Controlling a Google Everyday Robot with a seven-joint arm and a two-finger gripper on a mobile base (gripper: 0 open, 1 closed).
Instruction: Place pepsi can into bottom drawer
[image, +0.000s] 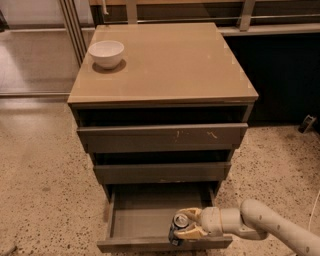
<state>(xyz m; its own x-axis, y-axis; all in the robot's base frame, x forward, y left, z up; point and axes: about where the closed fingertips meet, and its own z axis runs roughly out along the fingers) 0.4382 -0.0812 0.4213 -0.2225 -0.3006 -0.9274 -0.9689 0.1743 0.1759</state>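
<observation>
The pepsi can (177, 231), dark blue with a silver top, is held above the open bottom drawer (145, 217), at its front right overlapping the front panel in view. My gripper (186, 225) reaches in from the right on a cream arm. Its tan fingers (190, 232) sit on either side of the can's upper part and are shut on it. The lower part of the can shows in front of the drawer's front panel.
The grey-brown cabinet (160, 65) has its scratched top drawer (162, 136) and middle drawer (162, 172) slightly pulled out. A white bowl (106, 53) sits at the back left of the cabinet top. Speckled floor surrounds the cabinet; a dark wall is at right.
</observation>
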